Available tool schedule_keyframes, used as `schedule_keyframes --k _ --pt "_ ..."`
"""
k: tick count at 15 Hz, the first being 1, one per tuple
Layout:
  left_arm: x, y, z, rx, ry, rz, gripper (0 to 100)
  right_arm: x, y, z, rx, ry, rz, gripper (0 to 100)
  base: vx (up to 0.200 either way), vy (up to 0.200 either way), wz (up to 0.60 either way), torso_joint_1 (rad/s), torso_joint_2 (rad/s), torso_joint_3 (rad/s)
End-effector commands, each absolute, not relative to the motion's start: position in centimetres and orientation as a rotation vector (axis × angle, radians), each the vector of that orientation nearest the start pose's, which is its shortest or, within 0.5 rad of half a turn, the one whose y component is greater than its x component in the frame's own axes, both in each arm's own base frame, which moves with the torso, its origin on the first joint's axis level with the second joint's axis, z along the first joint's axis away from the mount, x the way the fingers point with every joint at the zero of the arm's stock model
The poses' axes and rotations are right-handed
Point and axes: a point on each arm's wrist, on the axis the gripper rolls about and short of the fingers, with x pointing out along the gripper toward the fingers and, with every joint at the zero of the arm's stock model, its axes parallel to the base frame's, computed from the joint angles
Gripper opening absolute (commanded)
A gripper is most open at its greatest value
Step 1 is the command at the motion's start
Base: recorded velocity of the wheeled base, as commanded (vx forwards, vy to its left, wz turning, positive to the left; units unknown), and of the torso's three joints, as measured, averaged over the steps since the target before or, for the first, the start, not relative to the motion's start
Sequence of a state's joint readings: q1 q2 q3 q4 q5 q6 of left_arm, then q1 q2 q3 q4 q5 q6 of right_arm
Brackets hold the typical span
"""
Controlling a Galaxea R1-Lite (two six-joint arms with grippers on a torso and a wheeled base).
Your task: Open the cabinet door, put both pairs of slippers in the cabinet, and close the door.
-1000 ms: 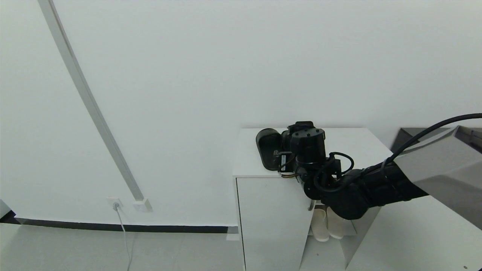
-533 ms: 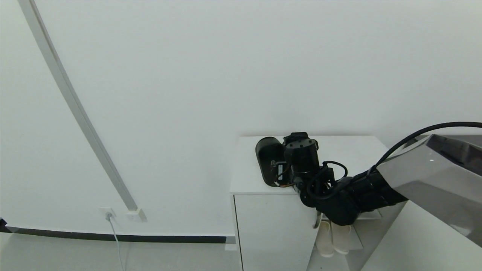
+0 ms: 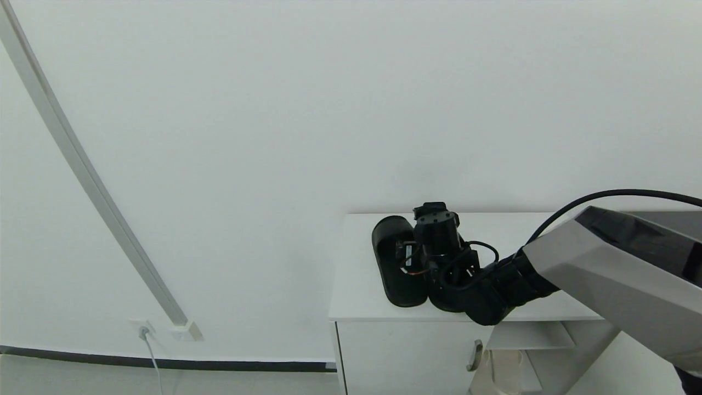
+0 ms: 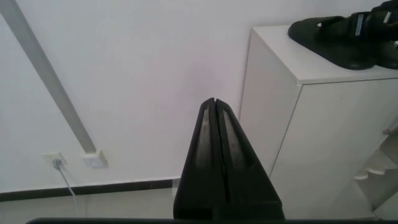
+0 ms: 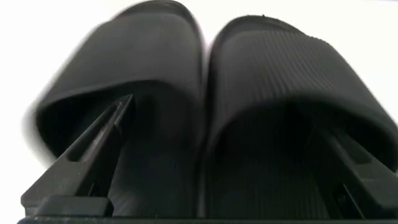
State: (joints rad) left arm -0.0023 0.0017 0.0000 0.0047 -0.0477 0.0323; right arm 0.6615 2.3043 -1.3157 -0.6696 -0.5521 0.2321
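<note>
A pair of black slippers (image 3: 394,266) lies on top of the white cabinet (image 3: 504,252). My right gripper (image 3: 434,227) is low over the pair and hides most of the right slipper. In the right wrist view this gripper (image 5: 217,118) is open, with one finger (image 5: 99,143) in the mouth of each black slipper (image 5: 273,81). A pair of white slippers (image 3: 502,372) stands inside the cabinet behind the open right door. My left gripper (image 4: 214,124) is shut and empty, held out in front of the cabinet side (image 4: 273,118).
The cabinet's left door (image 3: 400,359) is closed, its handle (image 3: 475,355) at the inner edge. A shelf (image 3: 529,336) shows inside the open half. A slanted wall conduit (image 3: 82,164) runs down to a socket (image 3: 143,331) left of the cabinet.
The head camera has moved, so the cabinet sits lower in the picture. My right arm has come down toward the cabinet's top and pushed into the black slippers.
</note>
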Motion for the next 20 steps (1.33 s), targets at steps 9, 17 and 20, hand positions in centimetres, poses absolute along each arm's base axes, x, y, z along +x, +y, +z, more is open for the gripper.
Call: schedule_keyframes --k 9,17,20 --pt "-2.3 -0.1 7.5 0.032 0.005 -0.051 0 40.0 27.5 6.6 0.059 0.235 0.053 100 0.0 0.0 0.0 0.0 0.0 0.0" --pt "-2.3 -0.1 7.5 0.032 0.005 -0.049 0 40.0 27.5 7.2 0.06 0.219 0.051 0 0.0 0.0 0.0 0.0 0.0 0.0" --pt "-2.3 -0.1 7.5 0.032 0.005 -0.049 0 38.2 27.0 9.4 0.061 0.186 0.08 0 0.0 0.0 0.0 0.0 0.0 0.0"
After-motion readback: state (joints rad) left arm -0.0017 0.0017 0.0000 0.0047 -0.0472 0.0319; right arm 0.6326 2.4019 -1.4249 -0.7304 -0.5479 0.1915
